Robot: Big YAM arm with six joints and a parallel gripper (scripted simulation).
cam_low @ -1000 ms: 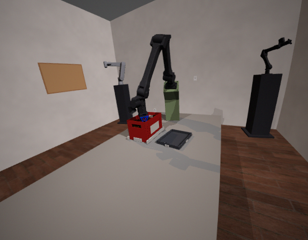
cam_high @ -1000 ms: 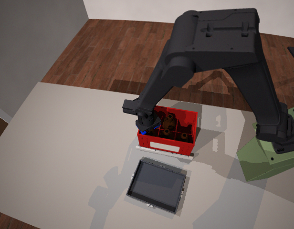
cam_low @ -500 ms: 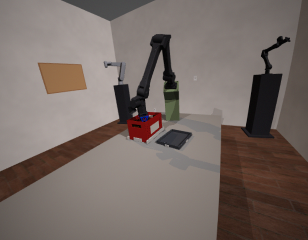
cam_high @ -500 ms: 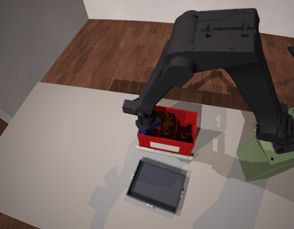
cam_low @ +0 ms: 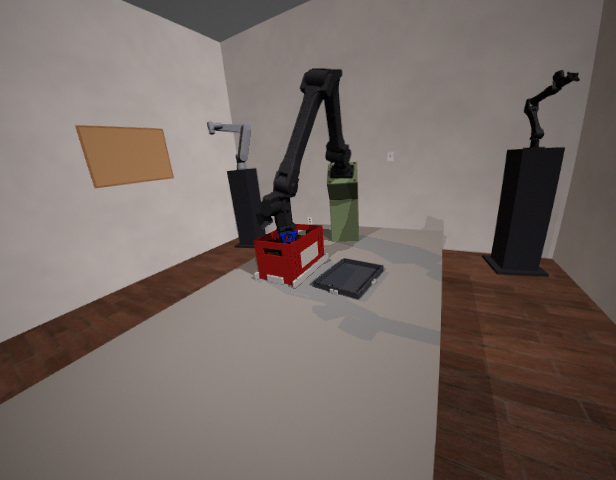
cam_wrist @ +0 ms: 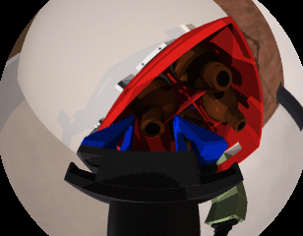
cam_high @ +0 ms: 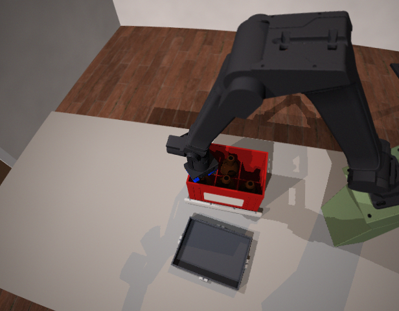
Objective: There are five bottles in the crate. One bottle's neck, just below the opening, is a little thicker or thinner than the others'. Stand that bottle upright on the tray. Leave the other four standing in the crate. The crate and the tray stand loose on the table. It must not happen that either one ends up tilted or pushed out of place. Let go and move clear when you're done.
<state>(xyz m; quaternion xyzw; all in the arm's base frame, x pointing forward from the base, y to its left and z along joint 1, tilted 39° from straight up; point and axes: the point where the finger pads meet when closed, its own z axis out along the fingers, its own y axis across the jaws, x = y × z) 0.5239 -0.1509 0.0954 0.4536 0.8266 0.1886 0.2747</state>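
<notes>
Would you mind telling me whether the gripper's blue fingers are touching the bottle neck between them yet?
Cannot tell. In the wrist view the blue fingers flank the bottle, but no contact or gap shows plainly; the other views hide it.
</notes>
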